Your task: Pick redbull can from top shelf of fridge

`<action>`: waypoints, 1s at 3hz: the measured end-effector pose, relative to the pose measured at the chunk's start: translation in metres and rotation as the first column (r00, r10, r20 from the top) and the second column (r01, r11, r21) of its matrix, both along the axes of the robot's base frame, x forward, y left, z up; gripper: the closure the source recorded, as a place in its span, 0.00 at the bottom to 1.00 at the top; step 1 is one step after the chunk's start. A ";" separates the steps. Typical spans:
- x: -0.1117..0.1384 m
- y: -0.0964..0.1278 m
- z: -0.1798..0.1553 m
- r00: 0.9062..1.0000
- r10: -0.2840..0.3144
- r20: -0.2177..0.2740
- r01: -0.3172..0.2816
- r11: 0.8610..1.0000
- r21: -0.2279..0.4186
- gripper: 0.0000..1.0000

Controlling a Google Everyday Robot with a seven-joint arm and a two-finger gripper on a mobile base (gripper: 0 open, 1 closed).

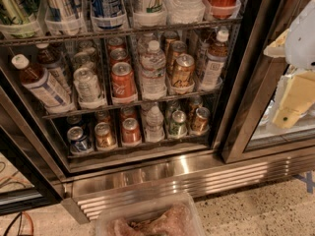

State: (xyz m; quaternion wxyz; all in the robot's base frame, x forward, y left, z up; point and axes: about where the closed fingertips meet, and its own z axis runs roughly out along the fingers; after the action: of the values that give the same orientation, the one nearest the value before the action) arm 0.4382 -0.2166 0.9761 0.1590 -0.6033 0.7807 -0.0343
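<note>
The gripper (295, 98), white and cream, hangs at 3 o'clock by the right edge of the view, in front of the fridge's (246, 90) right-hand glass. It is open. It is well apart from every drink, so the reach looks not yet begun.

At 11 o'clock the redbull can (106, 3) stands upright on the top shelf (123, 33), blue and silver. It sits between a striped can (61, 4) at its 9 o'clock and a white can (147, 1) at its 3 o'clock.

Clear holders (108, 22) cup each tall drink, probably to stop tipping. Six show on this shelf, and one holds a redbull can.

The middle shelf (128, 102) shows six drinks in front, three of them bottles. The bottom shelf (142, 144) shows six, five of them cans.

One clear tub (147, 218) sits at 6 o'clock.
</note>
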 end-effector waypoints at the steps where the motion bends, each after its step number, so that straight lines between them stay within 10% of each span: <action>1: 0.002 0.005 -0.001 1.000 0.004 0.007 -0.004 1.000 0.013 0.00; 3: 0.006 0.020 -0.013 0.999 0.012 -0.042 -0.009 0.997 0.075 0.00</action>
State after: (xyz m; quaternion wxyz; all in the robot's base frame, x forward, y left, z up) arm 0.4445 -0.1969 0.9631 0.1651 -0.6015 0.7815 0.0088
